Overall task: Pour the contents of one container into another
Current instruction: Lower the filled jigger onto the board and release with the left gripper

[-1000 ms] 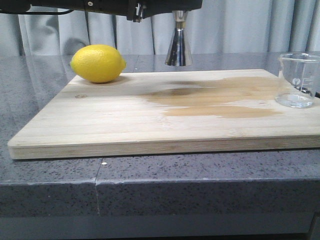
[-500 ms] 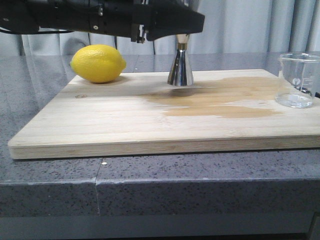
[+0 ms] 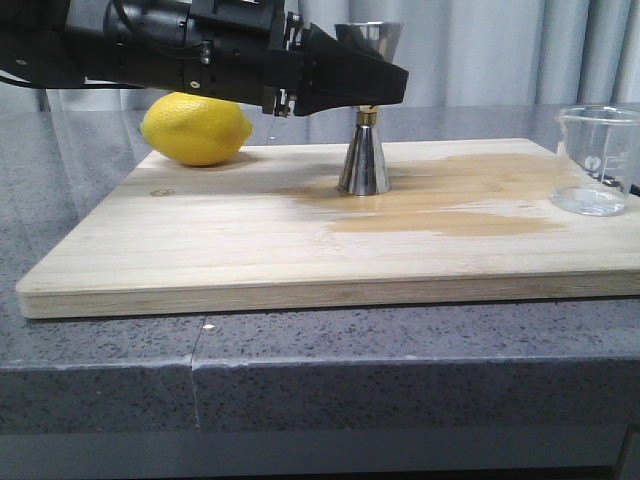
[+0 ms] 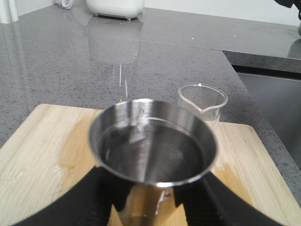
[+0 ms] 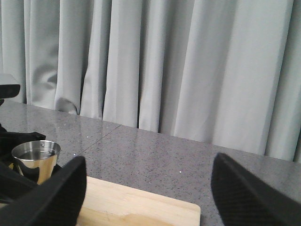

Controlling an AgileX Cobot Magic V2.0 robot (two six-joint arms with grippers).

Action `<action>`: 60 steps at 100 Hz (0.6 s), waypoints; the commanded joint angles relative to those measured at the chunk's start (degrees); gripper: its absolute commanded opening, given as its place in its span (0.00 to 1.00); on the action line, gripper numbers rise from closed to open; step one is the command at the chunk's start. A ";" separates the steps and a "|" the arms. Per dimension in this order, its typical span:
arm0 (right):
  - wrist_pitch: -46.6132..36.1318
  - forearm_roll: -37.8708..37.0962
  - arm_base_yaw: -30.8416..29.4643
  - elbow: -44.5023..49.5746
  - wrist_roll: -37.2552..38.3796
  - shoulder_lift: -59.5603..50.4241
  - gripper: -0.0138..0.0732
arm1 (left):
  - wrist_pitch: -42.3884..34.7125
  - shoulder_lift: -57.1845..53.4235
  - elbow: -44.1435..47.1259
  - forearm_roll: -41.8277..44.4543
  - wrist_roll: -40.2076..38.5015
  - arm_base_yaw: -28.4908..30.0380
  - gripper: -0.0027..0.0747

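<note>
The steel hourglass jigger [image 3: 364,160] stands upright with its base down on the wooden board [image 3: 200,250], on the left part of the wet stain. My left gripper [image 3: 368,88] is shut on its upper cone, just above the gold waist. In the left wrist view the jigger's open mouth [image 4: 153,146] sits between the black fingers [image 4: 94,197]. The clear glass beaker [image 3: 597,160] stands at the board's right edge with a little clear liquid in its bottom, and the left wrist view shows the beaker [image 4: 202,103] beyond the jigger. My right gripper [image 5: 148,188] is open and empty, off to the right, facing the curtains.
A yellow lemon [image 3: 196,126] lies at the board's back left corner. A darker wet stain [image 3: 440,200] spreads across the board's right half. The board rests on a grey speckled counter [image 3: 300,370] with grey curtains behind.
My left gripper has come down and a little toward the camera with the jigger, which hung above the board's back edge and now rests its base on the board.
</note>
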 commanded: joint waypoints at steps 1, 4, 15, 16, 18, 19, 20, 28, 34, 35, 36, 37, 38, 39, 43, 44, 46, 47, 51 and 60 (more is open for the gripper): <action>-4.02 -0.47 -0.37 -2.00 -0.53 -0.70 0.73 | 6.01 -2.97 -1.65 -3.27 0.24 0.09 0.42; -3.40 -0.47 -0.37 -2.14 -0.53 -0.70 0.73 | 6.01 -2.97 -1.65 -3.27 0.24 0.09 0.44; 4.79 -0.02 -0.37 -4.87 -0.53 -0.70 0.73 | 5.59 -2.97 -1.65 -3.27 0.24 0.09 0.55; 5.56 0.08 -0.37 -5.16 -0.53 -0.70 0.73 | 5.59 -2.97 -1.65 -3.27 0.24 0.09 0.56; 7.84 0.42 -0.37 -6.10 -0.53 -0.70 0.73 | 5.59 -2.97 -1.65 -3.27 0.24 0.09 0.58; 8.64 0.47 -0.37 -6.75 -0.53 -0.70 0.73 | 5.59 -2.97 -1.65 -3.27 0.24 0.09 0.60; 10.17 0.61 -0.37 -7.09 -0.53 -0.70 0.73 | 5.59 -2.97 -1.65 -3.27 0.13 0.09 0.61; 19.51 0.61 -0.37 -11.70 -0.53 -0.70 0.73 | 5.27 -3.31 -1.65 -2.62 -0.50 0.09 0.67; 27.84 0.98 -0.37 -15.15 -0.53 -0.70 0.73 | 2.74 -4.45 -1.65 -0.26 -2.97 0.09 0.67; 28.75 1.02 -0.37 -16.01 -0.53 -0.70 0.73 | 2.36 -4.62 -1.70 0.09 -3.30 0.09 0.67; 30.54 1.18 -0.37 -16.44 -0.53 -0.70 0.73 | 1.64 -4.96 -1.70 0.94 -3.97 0.09 0.67; 31.42 1.19 -0.37 -16.86 -0.53 -0.70 0.73 | 1.27 -5.10 -1.80 1.40 -4.32 0.09 0.67; 32.28 1.38 -0.37 -17.70 -0.53 -0.70 0.73 | 0.55 -5.43 -1.79 2.30 -4.69 0.09 0.67; 33.70 1.62 -0.37 -18.11 -0.53 -0.70 0.73 | 0.23 -5.63 -1.79 2.73 -5.27 0.09 0.67; 38.58 1.89 -0.37 -20.54 -0.53 -0.70 0.73 | -1.38 -6.74 -2.08 5.70 -7.52 0.09 0.67; 39.27 2.01 -0.37 -20.93 -0.53 -0.70 0.73 | -1.63 -6.95 -2.27 6.21 -8.02 0.09 0.67; 41.27 2.15 -0.37 -22.03 -0.53 -0.70 0.73 | -2.21 -7.53 -2.46 7.69 -9.58 0.09 0.67; 41.93 2.27 -0.37 -22.74 -0.53 -0.70 0.73 | -2.67 -7.94 -2.62 8.21 -10.08 0.09 0.67; 45.61 2.71 -0.37 -24.54 -0.53 -0.70 0.73 | -3.58 -9.07 -3.18 11.43 -13.08 0.09 0.66; 54.17 2.73 -0.37 -29.00 -0.13 -0.70 0.73 | -6.12 -12.37 -4.19 19.60 -20.00 0.09 0.66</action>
